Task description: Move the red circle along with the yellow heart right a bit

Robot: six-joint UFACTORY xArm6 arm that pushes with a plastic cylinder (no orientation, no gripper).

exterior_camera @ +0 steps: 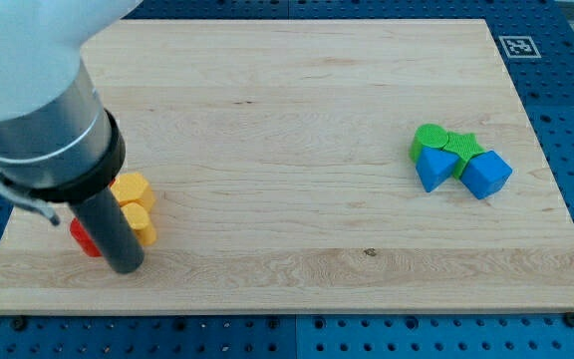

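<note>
My tip (126, 267) rests on the wooden board (297, 110) near its bottom-left corner, the nearest thing in the view. The rod ends in no fingers or jaws, so there is nothing to open or close and nothing is gripped; it only stands against the blocks.

Taking the tip as the landmark: the red block (84, 239) lies just to the view's left of it, touching or nearly touching the rod, and is largely hidden behind the rod, so its round shape cannot be confirmed. Just to the view's right of the tip, and slightly above, sits a yellow block (142, 223), close against the rod; its shape is partly covered, so whether it is the heart is unclear. Directly above that, further from the tip, is a second yellow block (132, 188), hexagon-like in outline, touching the first.

Far from the tip, well over toward the view's right and higher up the board, four blocks cluster together: a blue triangular block (431, 170), a blue cube-like block (486, 175) beside it, and behind them a green round block (429, 138) and a green block (463, 146) of unclear shape.

At the board's far top-right corner is a black-and-white marker tag (517, 46).
</note>
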